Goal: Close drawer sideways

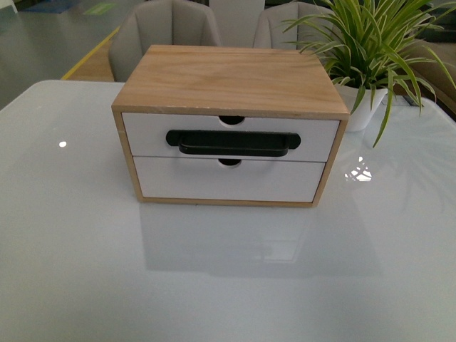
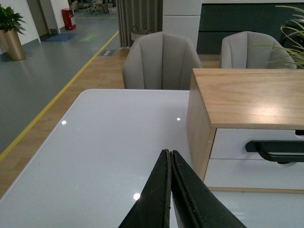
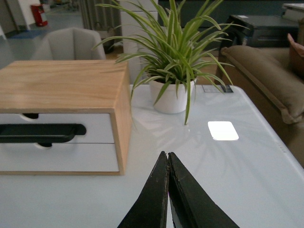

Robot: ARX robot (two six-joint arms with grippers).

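Surface (image 1: 71,271): glossy white. Bearing: wooden cabinet (image 1: 235,75), central; potted plant (image 1: 365,107), white pot, near cabinet's right rear corner.

left gripper (image 2: 169,153): matte black two-finger gripper, long tapered wedge shape, jaws drawn fully together
left fingers (image 2: 190,199): flat black pads meeting at the tips, a narrow gap between them widening toward the base, tips level with each other
left pointing: tips toward about 12 o'clock, the way the robot faces, tilted slightly downward
right gripper (image 3: 166,154): the same matte black tapered pair, jaws drawn fully together
right fingers (image 3: 187,202): pads meeting at the tips, narrow gap widening toward the base, tips even
right pointing: about 12 o'clock, slightly downward
wrists and arms: hidden behind the wrist cameras
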